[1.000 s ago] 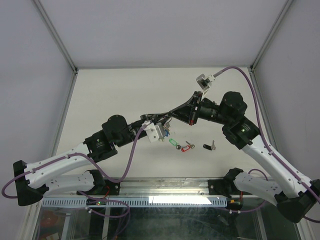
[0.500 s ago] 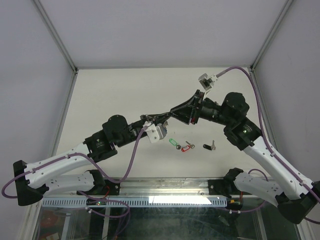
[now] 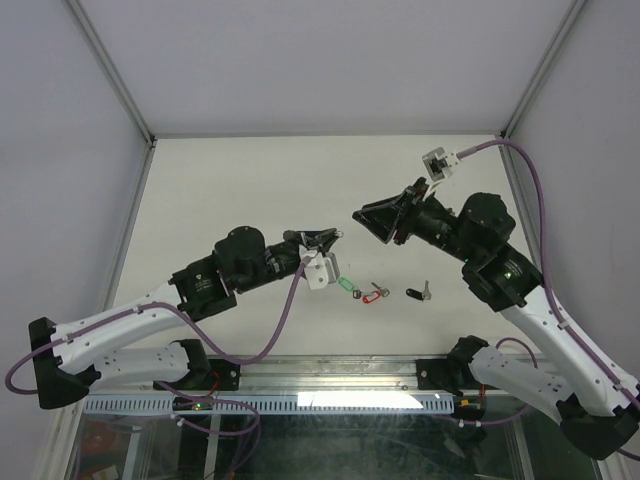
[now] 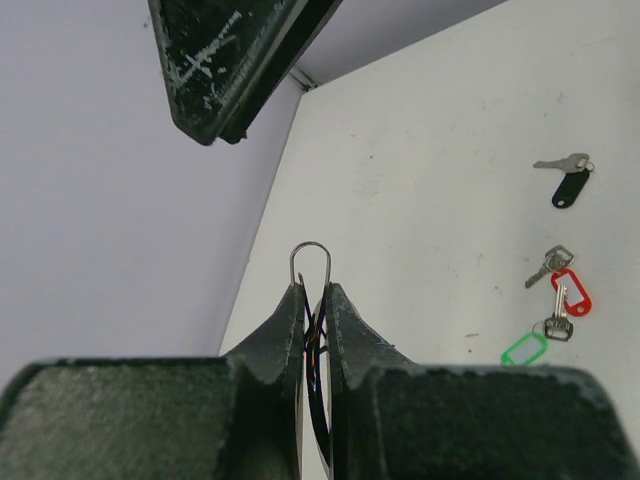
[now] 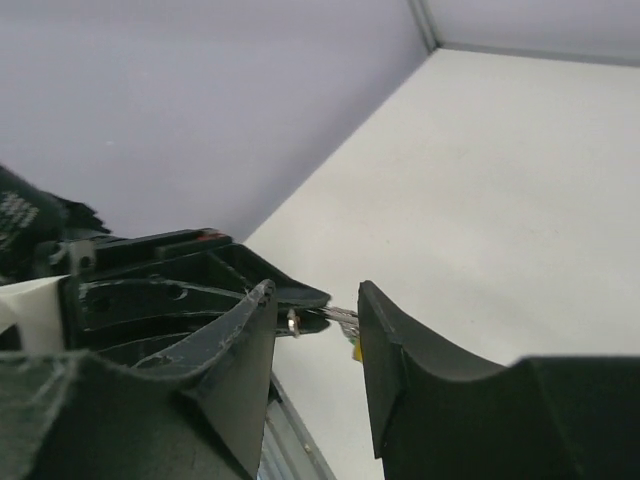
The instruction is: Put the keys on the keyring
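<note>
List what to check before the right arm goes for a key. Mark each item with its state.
1. Left gripper shut on the keyring: ok.
2. Ring's loop sticks out past the left fingertips, reachable: ok.
3. Right gripper open and holding nothing: ok.
4. Right gripper apart from the left gripper, not touching it: ok.
5. Green-tag key, red-tag key and black-tag key lie loose on the table: ok.
6. Green-tag and red-tag keys not tangled: cannot tell, they lie very close together.
</note>
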Controlling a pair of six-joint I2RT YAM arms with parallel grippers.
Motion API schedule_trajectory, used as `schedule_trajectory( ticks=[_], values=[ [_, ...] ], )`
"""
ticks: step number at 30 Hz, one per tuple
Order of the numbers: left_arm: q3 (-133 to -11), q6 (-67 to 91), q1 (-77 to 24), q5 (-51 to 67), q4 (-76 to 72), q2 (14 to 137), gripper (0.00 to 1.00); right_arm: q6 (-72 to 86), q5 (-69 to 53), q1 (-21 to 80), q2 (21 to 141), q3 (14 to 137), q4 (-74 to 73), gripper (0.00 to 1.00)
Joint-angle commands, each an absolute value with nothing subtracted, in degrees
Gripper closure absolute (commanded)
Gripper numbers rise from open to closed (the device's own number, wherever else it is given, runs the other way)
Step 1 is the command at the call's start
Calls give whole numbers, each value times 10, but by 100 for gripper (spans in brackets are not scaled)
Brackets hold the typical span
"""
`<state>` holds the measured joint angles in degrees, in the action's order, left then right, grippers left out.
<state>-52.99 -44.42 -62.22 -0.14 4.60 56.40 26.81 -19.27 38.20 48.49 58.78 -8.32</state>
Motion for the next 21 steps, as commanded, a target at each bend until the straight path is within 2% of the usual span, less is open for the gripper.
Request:
schedule_trajectory(
  ticks=[1,9,21],
  values=[
    [-581,-460,-623,-18,65,579,100,243,-73,383,487,629,-194,60],
    [-626,-374,-610,-21,132,631,100,233,-6,370,529,656,-352,60],
    [-650,-286,-610,-87,174,664,100,251,-79,302,543,585,-372,60]
  ],
)
